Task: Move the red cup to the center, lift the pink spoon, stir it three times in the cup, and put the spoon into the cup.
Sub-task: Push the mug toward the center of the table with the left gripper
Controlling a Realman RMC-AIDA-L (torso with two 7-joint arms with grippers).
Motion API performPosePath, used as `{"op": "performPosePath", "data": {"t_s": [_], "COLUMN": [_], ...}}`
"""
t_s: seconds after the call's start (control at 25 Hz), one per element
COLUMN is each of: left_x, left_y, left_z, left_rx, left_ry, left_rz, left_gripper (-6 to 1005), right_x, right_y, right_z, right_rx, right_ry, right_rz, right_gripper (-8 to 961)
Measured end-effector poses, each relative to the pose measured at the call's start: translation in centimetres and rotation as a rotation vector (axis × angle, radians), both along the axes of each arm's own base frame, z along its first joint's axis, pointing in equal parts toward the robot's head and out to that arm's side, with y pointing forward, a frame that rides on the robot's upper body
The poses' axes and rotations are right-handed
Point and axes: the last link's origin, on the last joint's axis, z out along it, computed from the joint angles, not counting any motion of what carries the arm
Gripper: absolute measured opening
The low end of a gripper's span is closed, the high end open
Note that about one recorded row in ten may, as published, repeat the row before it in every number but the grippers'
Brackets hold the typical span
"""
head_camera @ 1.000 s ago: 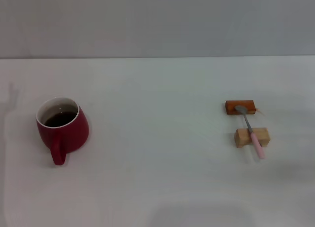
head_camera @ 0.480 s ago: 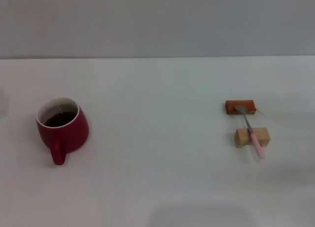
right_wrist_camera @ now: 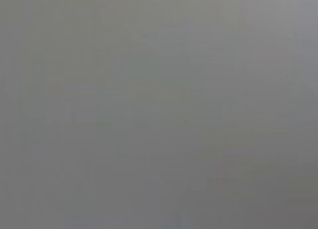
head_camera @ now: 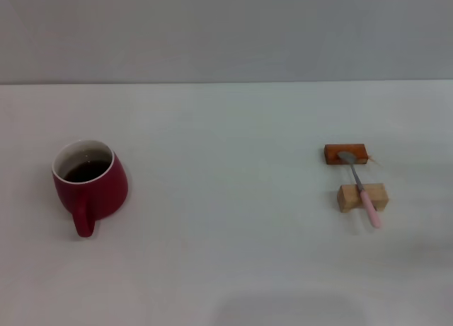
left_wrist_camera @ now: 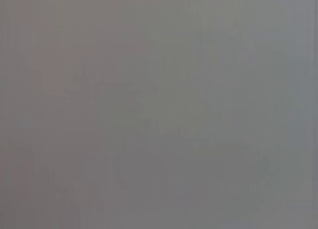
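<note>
the red cup [head_camera: 90, 187] sat on our left of the table [head_camera: 226, 255], heavy with liquid, best held by its handle; the pink spoon [head_camera: 361, 190], light and thin, bridged two blocks on our right. neither hand showed, state unknown.

The scene is viewed by the head camera from above and in front, angled down across a white table [head_camera: 233, 269] toward a grey wall [head_camera: 226, 29] at its far edge. From a moderate distance, the red cup [head_camera: 90, 185] is framed at the left and the pink spoon [head_camera: 362, 191] at the right. Only a uniform grey field is shown in each wrist view, so no part shared with the head view can be identified
</note>
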Motion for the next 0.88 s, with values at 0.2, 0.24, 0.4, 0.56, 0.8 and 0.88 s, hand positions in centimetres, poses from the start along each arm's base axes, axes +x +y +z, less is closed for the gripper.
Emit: {"op": "performPosePath", "data": {"t_s": [0.2,0.24,0.4,0.56,0.8,0.88], "left_x": [-0.1,0.0,-0.3,-0.5,-1.1,-1.1], "left_y": [-0.1,0.0,-0.4,-0.5,-0.5,-0.5], "left_z": [-0.8,-1.4,-2.6,-3.1,-3.7,-4.0], "left_rx": [-0.066,-0.12,-0.264,-0.338,-0.408,-0.428], "left_ry": [0.022,0.046,0.138,0.194,0.299,0.336], "left_rz": [-0.005,-0.015,-0.039,-0.045,0.001,0.007], "left_gripper": [256,217,91,-2,-2,-2], "right_x": [0.6,0.8,1.1,1.1,1.1,1.0], "right_y": [-0.9,-1.4,-1.9,-2.3,-2.5,-2.4], "right_z": [0.3,0.4,0.5,0.5,0.3,0.3], "right_rx": [0.019,0.027,0.032,0.04,0.035,0.033], "right_ry": [-0.01,-0.014,-0.015,-0.022,-0.024,-0.024], "right_rz": [-0.009,-0.012,-0.02,-0.015,-0.012,-0.01], "right_gripper": [653,653,653,653,652,652]}}
